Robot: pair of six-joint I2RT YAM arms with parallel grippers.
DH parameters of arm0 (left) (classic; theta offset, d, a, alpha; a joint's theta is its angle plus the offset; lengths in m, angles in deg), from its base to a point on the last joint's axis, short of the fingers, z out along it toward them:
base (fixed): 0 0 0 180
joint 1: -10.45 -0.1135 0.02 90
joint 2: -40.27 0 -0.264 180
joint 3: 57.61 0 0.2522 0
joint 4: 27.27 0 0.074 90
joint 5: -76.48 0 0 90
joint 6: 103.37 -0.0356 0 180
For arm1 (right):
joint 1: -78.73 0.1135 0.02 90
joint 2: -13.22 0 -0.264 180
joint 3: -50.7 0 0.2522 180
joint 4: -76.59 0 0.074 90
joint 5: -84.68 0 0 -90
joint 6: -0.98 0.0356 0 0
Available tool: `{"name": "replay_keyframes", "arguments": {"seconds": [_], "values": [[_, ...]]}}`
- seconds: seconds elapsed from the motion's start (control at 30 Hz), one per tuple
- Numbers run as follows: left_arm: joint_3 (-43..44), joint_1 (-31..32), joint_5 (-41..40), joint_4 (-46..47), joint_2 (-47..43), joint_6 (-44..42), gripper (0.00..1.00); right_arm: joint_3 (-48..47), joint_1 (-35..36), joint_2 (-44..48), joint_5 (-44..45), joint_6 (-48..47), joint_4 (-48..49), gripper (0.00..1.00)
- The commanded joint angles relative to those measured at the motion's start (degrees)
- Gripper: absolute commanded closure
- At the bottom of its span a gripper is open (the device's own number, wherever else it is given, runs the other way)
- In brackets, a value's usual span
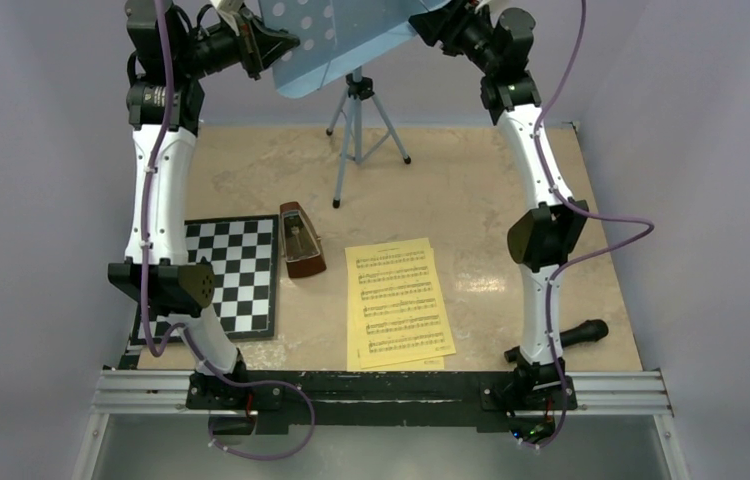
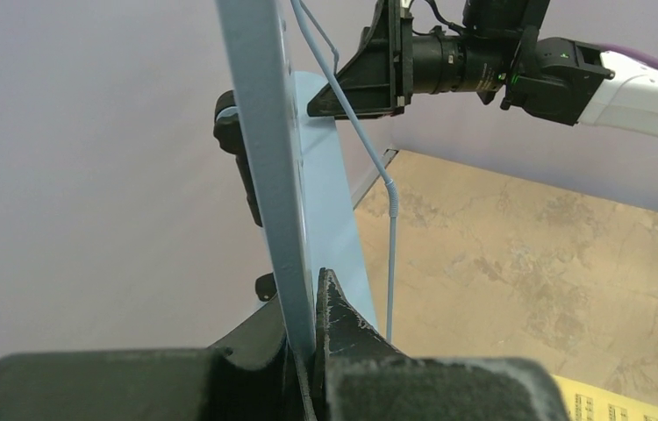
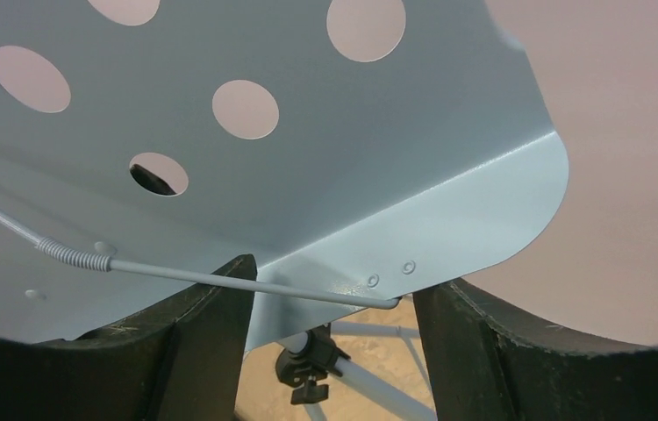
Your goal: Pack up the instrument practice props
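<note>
The light-blue hole-punched music stand (image 1: 336, 45) stands at the back of the table on thin tripod legs (image 1: 356, 135). My left gripper (image 1: 273, 48) is shut on the left edge of its plate (image 2: 264, 132); the jaws pinch the thin sheet (image 2: 315, 338). My right gripper (image 1: 429, 24) is at the plate's right side. Its fingers stand apart around the lower corner of the plate (image 3: 308, 175), open (image 3: 334, 298). The brown pyramid metronome (image 1: 301, 240) stands mid-table. Yellow music sheets (image 1: 399, 303) lie flat near the front.
A black-and-white chessboard (image 1: 226, 275) lies at the front left beside the metronome. A black cylindrical object (image 1: 586, 332) lies at the front right edge. A thin wire page holder (image 3: 220, 279) crosses in front of my right fingers, above a black clamp knob (image 3: 308, 373).
</note>
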Motion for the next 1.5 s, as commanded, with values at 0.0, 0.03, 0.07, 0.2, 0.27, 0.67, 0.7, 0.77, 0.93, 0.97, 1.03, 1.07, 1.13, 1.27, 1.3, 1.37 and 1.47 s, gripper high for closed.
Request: {"name": "replay_keyframes", "arguments": {"seconds": [0.0, 0.03, 0.07, 0.2, 0.27, 0.67, 0.7, 0.77, 0.93, 0.97, 1.03, 1.07, 1.13, 1.27, 1.3, 1.37, 1.47], "values": [[1.7, -0.1, 2.7, -0.3, 2.4, -4.5, 1.00, -0.3, -1.7, 9.6, -1.9, -0.4, 9.7, 0.35], [1.9, 0.0, 2.4, 1.2, 2.4, -4.0, 1.00, -0.2, -1.8, 10.3, -2.3, -0.9, 9.9, 0.36], [2.3, 0.1, 2.0, 2.5, 2.5, -3.5, 1.00, -0.3, -1.9, 11.0, -2.6, -1.3, 10.2, 0.36], [7.0, 1.6, 0.7, 6.2, 4.4, -1.4, 1.00, -0.4, -2.3, 13.8, -3.1, -2.9, 10.5, 0.36], [9.0, 2.6, 0.5, 8.0, 5.1, -0.1, 1.00, 0.2, -2.5, 15.5, -3.7, -3.6, 10.8, 0.37], [10.1, 9.7, -3.7, 17.9, 2.5, 10.0, 1.00, 9.2, -5.4, 30.9, -6.1, -6.0, 10.7, 0.37], [10.0, 10.5, -4.1, 18.6, 2.3, 11.3, 1.00, 10.2, -5.6, 32.4, -6.2, -6.2, 10.3, 0.37], [9.9, 12.0, -4.4, 19.5, 2.0, 13.4, 1.00, 13.3, -6.1, 36.1, -6.6, -7.3, 9.6, 0.37], [6.6, 14.3, -4.4, 23.3, -0.6, 18.9, 1.00, 22.9, -6.6, 48.6, -6.6, -11.7, 7.1, 0.37], [6.0, 14.5, -4.3, 23.8, -1.2, 19.9, 1.00, 24.9, -6.6, 50.9, -6.3, -12.6, 6.5, 0.37], [4.9, 15.1, -4.3, 24.2, -2.5, 21.9, 1.00, 28.1, -6.6, 55.6, -5.4, -14.9, 4.3, 0.36], [4.5, 15.7, -4.2, 24.1, -3.2, 22.5, 1.00, 29.4, -6.6, 57.7, -4.8, -16.1, 2.4, 0.36], [3.2, 16.7, -3.3, 23.6, -4.8, 23.9, 1.00, 31.2, -6.6, 61.6, -3.7, -18.7, -2.7, 0.36], [-1.7, 19.6, -2.1, 19.8, -8.8, 28.6, 1.00, 33.6, -6.6, 68.9, -2.2, -23.7, -13.8, 0.36], [-3.8, 20.7, -1.9, 19.0, -10.5, 29.6, 1.00, 35.2, -6.6, 70.9, -2.3, -25.1, -15.2, 0.36], [-8.6, 23.3, -1.4, 18.5, -13.1, 30.9, 1.00, 37.9, -6.5, 74.9, -1.6, -26.8, -17.3, 0.36], [-12.8, 27.8, -1.6, 16.4, -15.4, 32.2, 1.00, 38.4, -6.6, 78.4, -0.8, -28.5, -22.1, 0.37]]}}
